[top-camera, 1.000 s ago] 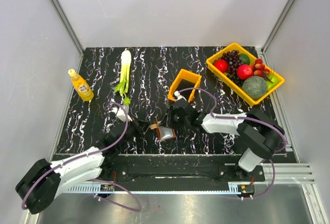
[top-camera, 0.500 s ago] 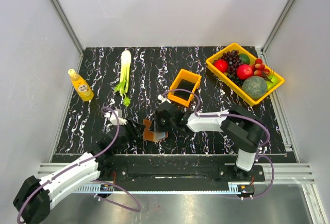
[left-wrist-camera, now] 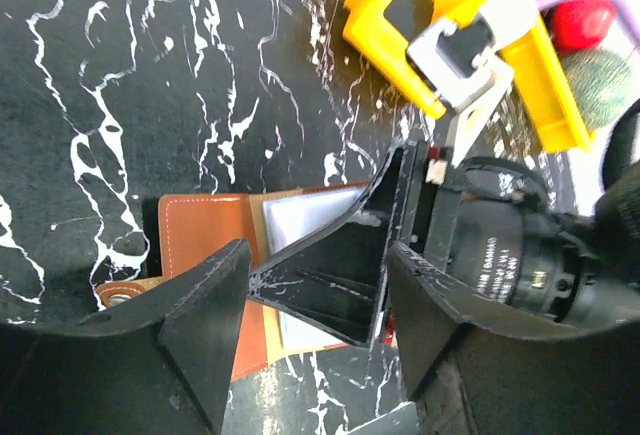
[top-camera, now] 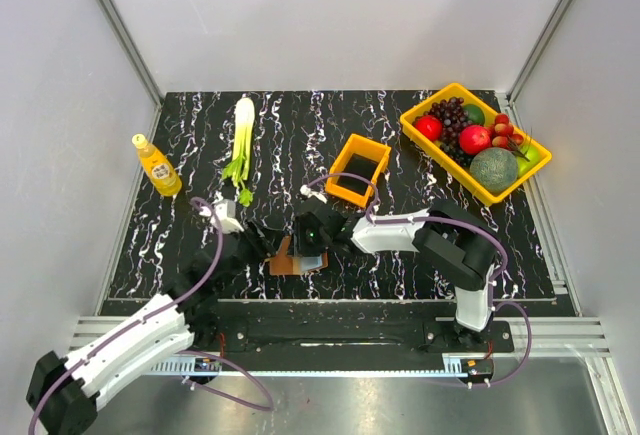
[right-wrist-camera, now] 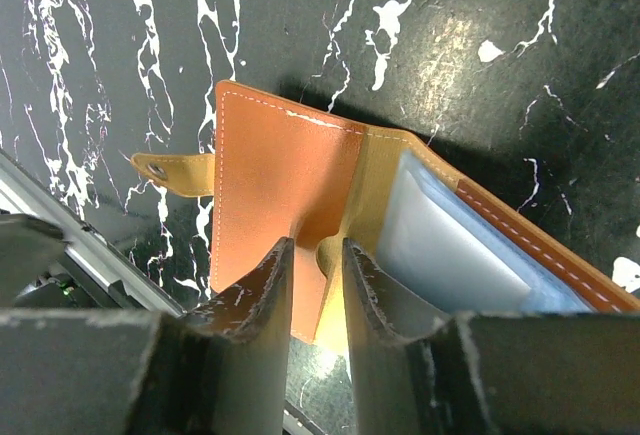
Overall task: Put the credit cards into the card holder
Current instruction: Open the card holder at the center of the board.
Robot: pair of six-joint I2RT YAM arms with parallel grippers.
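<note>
The brown card holder (top-camera: 288, 261) lies open on the black marbled table near the front edge. In the right wrist view its tan inside (right-wrist-camera: 270, 185) faces up, and pale blue credit cards (right-wrist-camera: 450, 245) sit in the pocket on its right half. My right gripper (right-wrist-camera: 318, 265) is shut on the card holder's near edge at the fold. In the top view it (top-camera: 306, 243) is right over the holder. My left gripper (left-wrist-camera: 315, 285) is open and empty. It straddles the right gripper's finger just above the holder (left-wrist-camera: 205, 240), where a card (left-wrist-camera: 300, 217) shows.
A small orange bin (top-camera: 358, 170) stands just behind the grippers. A yellow tray (top-camera: 532, 163) of fruit is at the back right. A leek (top-camera: 241, 135) and a yellow bottle (top-camera: 157, 165) are at the left. The table's front rail runs close below the holder.
My right gripper has moved the card holder to the left, and it now lies open. My left gripper has moved a little to the left.
</note>
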